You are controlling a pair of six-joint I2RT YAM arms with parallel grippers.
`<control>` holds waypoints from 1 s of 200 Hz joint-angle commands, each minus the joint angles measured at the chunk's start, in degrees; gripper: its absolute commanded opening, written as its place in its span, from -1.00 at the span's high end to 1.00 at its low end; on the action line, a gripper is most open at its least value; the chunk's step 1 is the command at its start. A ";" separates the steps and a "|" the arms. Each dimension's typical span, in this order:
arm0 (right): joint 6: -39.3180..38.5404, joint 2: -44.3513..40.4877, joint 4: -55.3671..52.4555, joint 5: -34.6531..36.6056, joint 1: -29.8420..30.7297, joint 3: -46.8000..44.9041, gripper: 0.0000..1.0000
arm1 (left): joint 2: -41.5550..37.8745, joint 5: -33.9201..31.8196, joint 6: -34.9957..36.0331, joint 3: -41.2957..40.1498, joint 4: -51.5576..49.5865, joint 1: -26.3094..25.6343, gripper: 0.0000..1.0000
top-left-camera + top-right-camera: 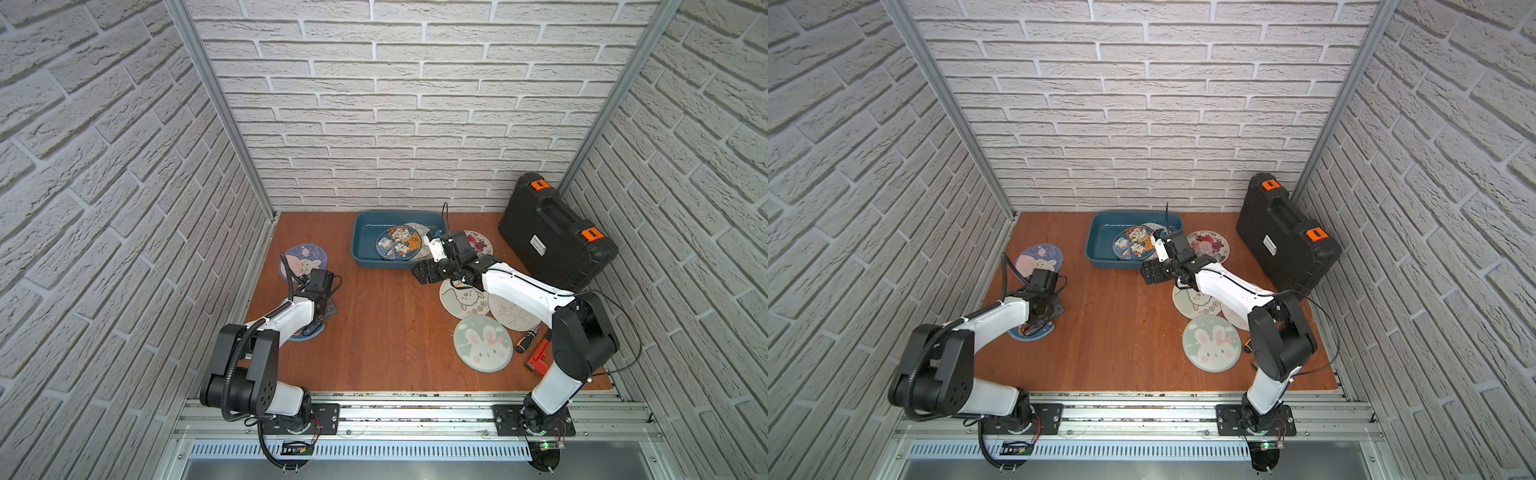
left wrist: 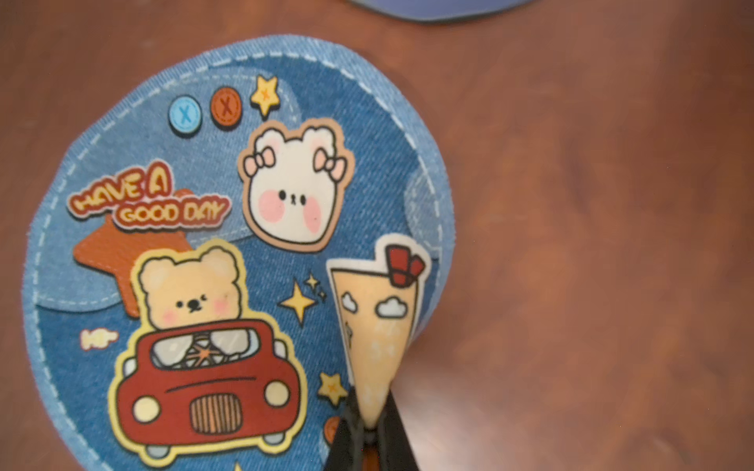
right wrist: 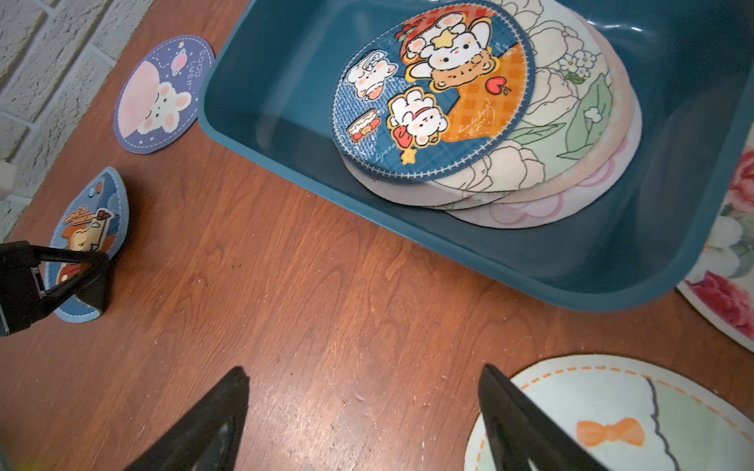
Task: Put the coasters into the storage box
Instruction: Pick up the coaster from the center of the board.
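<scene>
Here the left gripper (image 2: 369,424) is pinching shut on the rim of the denim coaster (image 2: 245,244), low and left of centre in both top views. It is puckering that edge up off the table (image 1: 382,332), probably because so thin and flat a mat is offering nothing else to grab. The right gripper (image 3: 363,371) is hanging wide open and empty beside the box (image 1: 365,259), mid-frame, where a stack (image 1: 397,243) is already lying, while more coasters (image 1: 482,343) are waiting below and right of it.

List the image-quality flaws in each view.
Both top views: sharp, but the wide lens bows the brick walls. Left wrist view: denim coaster crisp, the table beside it smeared. Right wrist view: glare streaks on the storage box floor, right gripper soft.
</scene>
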 commanded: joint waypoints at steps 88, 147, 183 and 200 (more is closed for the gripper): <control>1.47 4.27 0.44 -10.16 4.30 6.75 -0.71 | -4.54 3.54 5.70 0.31 17.23 -19.40 1.00; 4.05 8.60 1.85 -14.13 5.93 9.66 -0.69 | -0.96 8.71 6.20 1.21 24.89 -24.12 1.00; 5.18 11.20 2.39 -15.41 6.34 10.70 -0.64 | -0.68 10.12 6.63 1.69 26.54 -25.07 1.00; 5.63 12.29 2.95 -16.11 6.38 11.14 -0.56 | -0.60 11.55 6.55 1.41 27.98 -25.14 1.00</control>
